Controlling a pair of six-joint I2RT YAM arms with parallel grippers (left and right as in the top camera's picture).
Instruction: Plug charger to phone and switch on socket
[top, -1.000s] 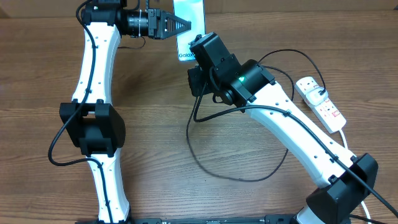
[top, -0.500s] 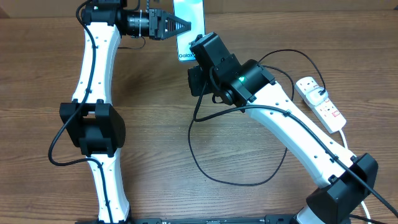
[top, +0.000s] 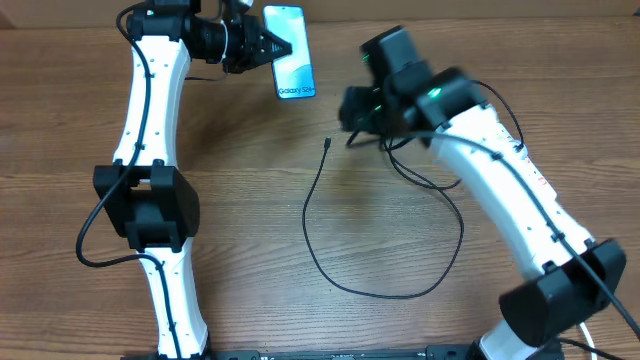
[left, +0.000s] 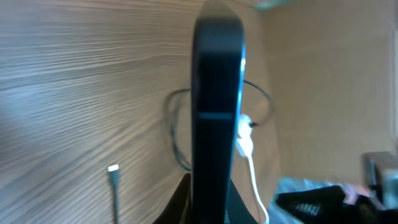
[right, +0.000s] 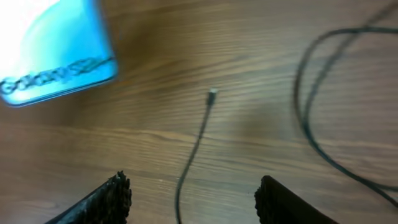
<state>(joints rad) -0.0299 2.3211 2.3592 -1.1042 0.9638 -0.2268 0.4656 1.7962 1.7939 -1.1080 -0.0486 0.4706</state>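
Note:
My left gripper (top: 283, 48) is shut on the phone (top: 290, 68), holding it off the table at the back; its light blue screen faces up in the overhead view. In the left wrist view the phone (left: 217, 112) stands edge-on between my fingers (left: 180, 200). The charger (top: 330, 245) lies in a loose loop on the table, its plug (top: 328, 143) free and touching nothing. My right gripper (top: 350, 118) hangs open to the right of the phone. In the right wrist view the plug (right: 212, 94) and cable lie on the wood below the open fingers (right: 112, 198), with the phone (right: 56, 56) at upper left. My right arm hides the socket.
A wall or board edge runs along the back of the table (top: 480, 10). More black cable (top: 440, 185) loops under my right arm. Bare wood (top: 250, 200) lies between the two arms.
My right gripper has opened and let go of the plug, which now lies on the table. The right arm pulled back to the right. The left gripper shifted the phone slightly left.

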